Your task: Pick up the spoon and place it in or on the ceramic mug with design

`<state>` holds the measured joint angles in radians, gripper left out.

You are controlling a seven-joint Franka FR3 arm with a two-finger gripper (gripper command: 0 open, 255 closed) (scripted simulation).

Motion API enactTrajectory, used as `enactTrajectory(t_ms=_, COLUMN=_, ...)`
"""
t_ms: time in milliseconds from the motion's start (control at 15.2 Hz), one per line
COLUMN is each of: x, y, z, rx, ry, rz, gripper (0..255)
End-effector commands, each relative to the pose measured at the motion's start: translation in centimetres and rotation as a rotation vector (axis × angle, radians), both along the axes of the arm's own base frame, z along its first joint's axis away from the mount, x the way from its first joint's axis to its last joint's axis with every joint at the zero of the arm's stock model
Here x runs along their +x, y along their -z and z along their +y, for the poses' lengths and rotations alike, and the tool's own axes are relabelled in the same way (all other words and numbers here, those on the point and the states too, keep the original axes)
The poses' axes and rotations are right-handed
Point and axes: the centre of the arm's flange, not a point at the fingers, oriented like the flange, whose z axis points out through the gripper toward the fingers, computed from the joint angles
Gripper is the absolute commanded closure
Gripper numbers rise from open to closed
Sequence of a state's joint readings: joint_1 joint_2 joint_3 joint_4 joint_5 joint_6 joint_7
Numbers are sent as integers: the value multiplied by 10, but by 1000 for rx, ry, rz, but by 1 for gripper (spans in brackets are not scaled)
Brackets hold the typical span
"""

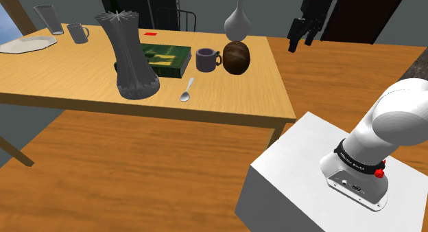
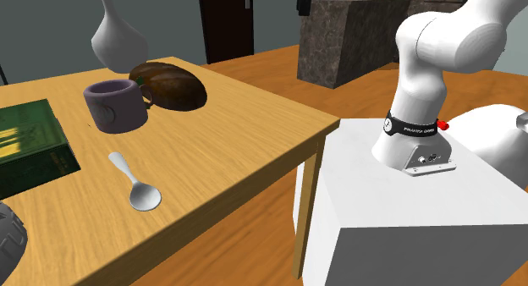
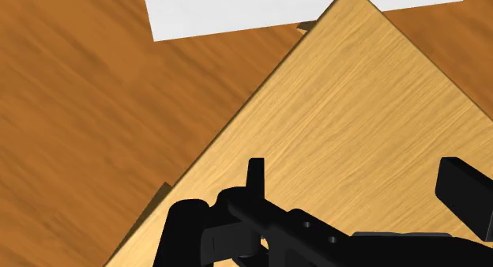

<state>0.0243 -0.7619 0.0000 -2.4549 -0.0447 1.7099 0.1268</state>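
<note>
Shoulder view first: I see the spoon [image 1: 186,90] lying flat on the wooden table [image 1: 82,93], near its front edge, bowl toward me and handle pointing away toward the purplish-grey mug [image 1: 208,59]. The mug stands upright just beyond it, handle toward a brown rounded object [image 1: 236,57] on its right, with a green book [image 1: 164,59] on its left. A tall grey ribbed vase [image 1: 130,55] stands left of the spoon, and a white vase [image 1: 238,21] stands behind the brown object. The gripper [image 1: 302,42] hangs high and well off to the right of the mug, past the table's far right corner, touching nothing. The white stand [image 1: 288,176] sits at lower right. Second exterior view: the spoon [image 2: 135,181] rests alone on bare wood, apart from the mug [image 2: 114,105] behind it and from the book [image 2: 30,145] to the left; the brown object [image 2: 169,84] touches or nearly touches the mug's handle, I cannot tell which. Wrist view: the gripper [image 3: 355,167] has its two black fingers [image 3: 255,174] standing wide apart with nothing between them, over a corner of the table [image 3: 355,92], with wooden floor [image 3: 95,107] and the stand [image 3: 237,9] beyond.
</note>
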Motion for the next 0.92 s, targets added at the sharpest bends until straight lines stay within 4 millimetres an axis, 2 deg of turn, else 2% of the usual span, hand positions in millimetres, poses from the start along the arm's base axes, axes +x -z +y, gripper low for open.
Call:
enactTrajectory(t_ms=0, x=0, y=0, z=0, rx=0, ry=0, rz=0, gripper=0)
enactTrajectory(t_ms=858, x=106, y=72, z=103, rx=96, ry=271, rz=25, gripper=0)
